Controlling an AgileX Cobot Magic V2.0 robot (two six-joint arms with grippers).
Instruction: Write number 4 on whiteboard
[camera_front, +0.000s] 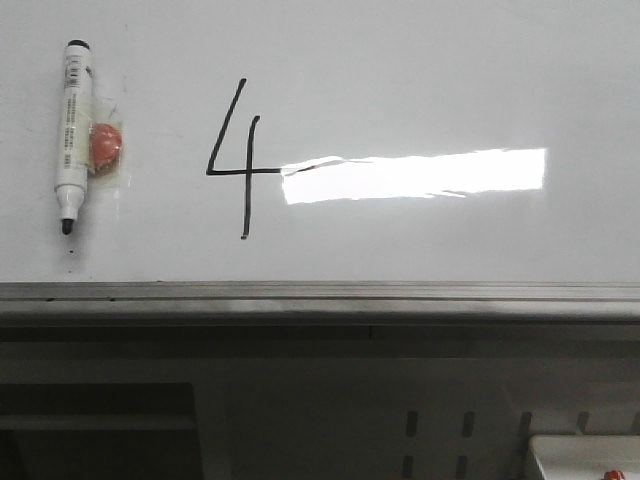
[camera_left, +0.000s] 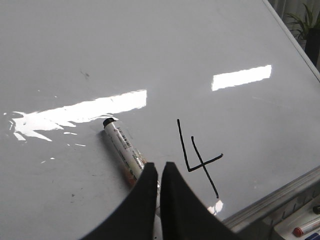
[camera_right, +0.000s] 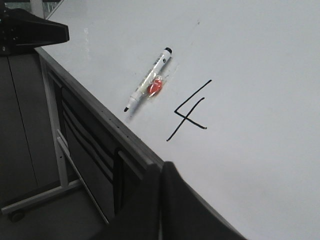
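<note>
The number 4 (camera_front: 249, 173) is drawn in thin black strokes on the whiteboard (camera_front: 400, 70), just left of a bright glare. A white marker (camera_front: 72, 130) with a black tip pointing down rests on the board at the left, beside an orange round magnet (camera_front: 105, 143). Neither gripper shows in the front view. In the left wrist view my left gripper (camera_left: 160, 167) is shut and empty, held off the board in front of the marker (camera_left: 122, 145), with the 4 (camera_left: 202, 163) beside it. My right gripper (camera_right: 161, 167) is shut and empty by the board's lower edge, away from the 4 (camera_right: 187, 119) and the marker (camera_right: 150, 77).
A grey metal rail (camera_front: 320, 295) runs under the board, with a grey slotted panel (camera_front: 440, 430) below it. A white tray (camera_front: 585, 455) with spare markers stands at the lower right. The board's stand leg (camera_right: 55, 140) and a dark arm part (camera_right: 30, 30) are at the side.
</note>
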